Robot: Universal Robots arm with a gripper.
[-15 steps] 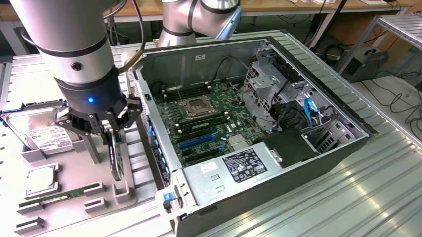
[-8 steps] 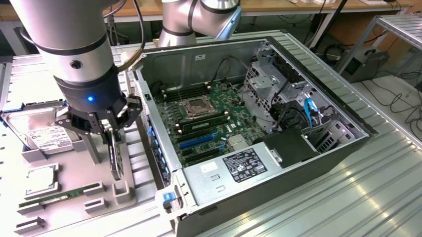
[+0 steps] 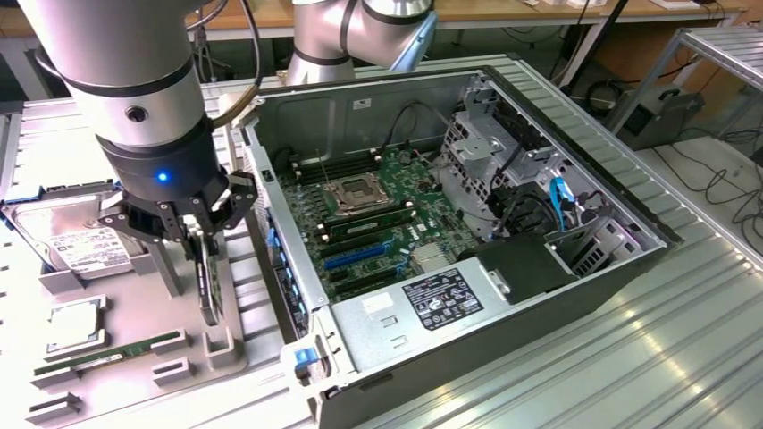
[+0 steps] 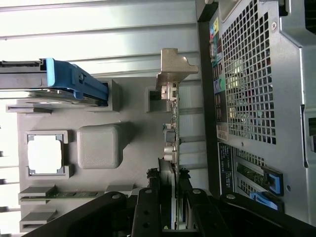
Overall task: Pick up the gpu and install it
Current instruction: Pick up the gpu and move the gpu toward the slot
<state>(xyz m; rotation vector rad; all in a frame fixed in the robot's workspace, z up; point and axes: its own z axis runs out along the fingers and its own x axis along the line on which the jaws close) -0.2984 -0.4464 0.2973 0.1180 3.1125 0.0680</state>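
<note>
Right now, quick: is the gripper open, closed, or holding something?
Gripper: closed on the graphics card, which stands on edge between its fingers.

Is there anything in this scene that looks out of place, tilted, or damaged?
Nothing stands out. The gpu is held upright on edge above the grey tray, straight, between the gripper's fingers. The hard drive and memory stick sit in their holders. The computer case lies open beside the tray, with no visible damage.
</note>
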